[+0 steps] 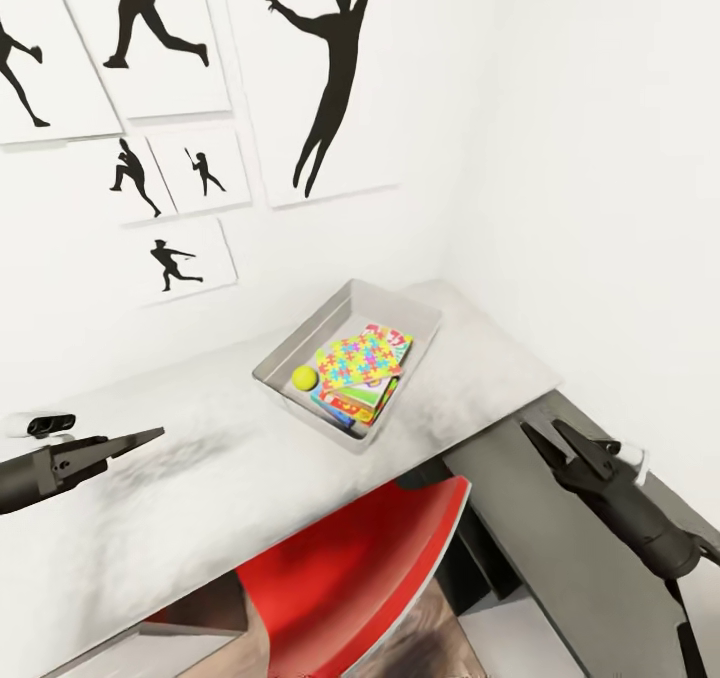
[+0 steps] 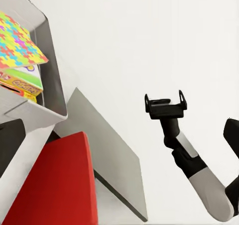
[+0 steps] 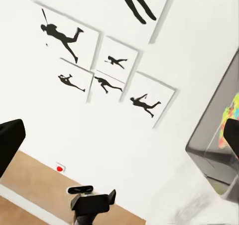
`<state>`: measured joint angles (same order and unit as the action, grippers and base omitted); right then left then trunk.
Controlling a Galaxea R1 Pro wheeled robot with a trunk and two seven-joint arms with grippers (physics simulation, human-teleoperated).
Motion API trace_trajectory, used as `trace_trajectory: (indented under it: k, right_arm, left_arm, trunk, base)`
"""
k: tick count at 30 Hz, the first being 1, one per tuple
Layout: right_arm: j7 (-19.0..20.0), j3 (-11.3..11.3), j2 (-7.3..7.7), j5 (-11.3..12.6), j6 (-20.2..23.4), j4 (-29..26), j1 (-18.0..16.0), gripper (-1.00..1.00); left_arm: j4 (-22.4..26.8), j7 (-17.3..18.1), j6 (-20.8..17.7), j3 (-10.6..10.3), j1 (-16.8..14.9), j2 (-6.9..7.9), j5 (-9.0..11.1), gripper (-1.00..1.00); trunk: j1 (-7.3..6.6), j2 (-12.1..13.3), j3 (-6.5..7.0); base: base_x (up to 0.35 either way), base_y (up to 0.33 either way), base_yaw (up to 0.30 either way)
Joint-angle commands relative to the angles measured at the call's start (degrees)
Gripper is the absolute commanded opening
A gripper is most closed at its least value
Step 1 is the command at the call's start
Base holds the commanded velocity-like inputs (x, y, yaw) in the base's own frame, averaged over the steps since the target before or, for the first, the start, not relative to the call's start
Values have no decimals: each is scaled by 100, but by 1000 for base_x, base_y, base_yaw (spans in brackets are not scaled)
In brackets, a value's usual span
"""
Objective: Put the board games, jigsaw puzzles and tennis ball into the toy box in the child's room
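The pale grey toy box (image 1: pixel 290 353) stands on the table (image 1: pixel 200 488) near the corner of the walls. Inside it lie a yellow tennis ball (image 1: pixel 303 377) and a multicoloured jigsaw puzzle (image 1: pixel 363 360), which rests on stacked board games (image 1: pixel 350 405). My left gripper (image 1: pixel 150 436) hovers open over the table's left part, well short of the box. My right gripper (image 1: pixel 545 436) is open above the lower cabinet, to the right of the box. The left wrist view shows the box wall (image 2: pixel 50 85), the puzzle (image 2: pixel 17 43) and the open right gripper (image 2: pixel 164 99). Nothing is held.
A red chair (image 1: pixel 350 578) is tucked under the table's front edge. The dark grey cabinet top (image 1: pixel 560 558) adjoins the table on the right. Silhouette posters (image 1: pixel 330 78) hang on the white wall behind; another white wall closes the right side.
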<state>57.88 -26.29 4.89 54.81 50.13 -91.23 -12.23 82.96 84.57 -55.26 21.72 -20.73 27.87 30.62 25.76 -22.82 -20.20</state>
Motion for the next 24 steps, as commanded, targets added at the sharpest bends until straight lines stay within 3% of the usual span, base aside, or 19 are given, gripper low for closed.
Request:
trace_trajectory:
  k: [1,14,24]
  right_arm:
    - [102,-6,5,6,-32,0,93,100]
    - [306,-47,20,-204,-159,5,269,100]
    - [297,-61,8,-265,-172,2,273,100]
  left_arm:
    - [1,16,-58,5,-2,3,2,100]
    - [2,24,-55,11,-2,24,42,100]
    - [1,25,-55,24,-2,45,25,100]
  trunk:
    - [2,-10,-1]
    - [2,-10,53]
    - [2,-10,54]
  base:
    - [-141,36,-178]
    - [-213,96,-108]
    - [-35,12,-4]
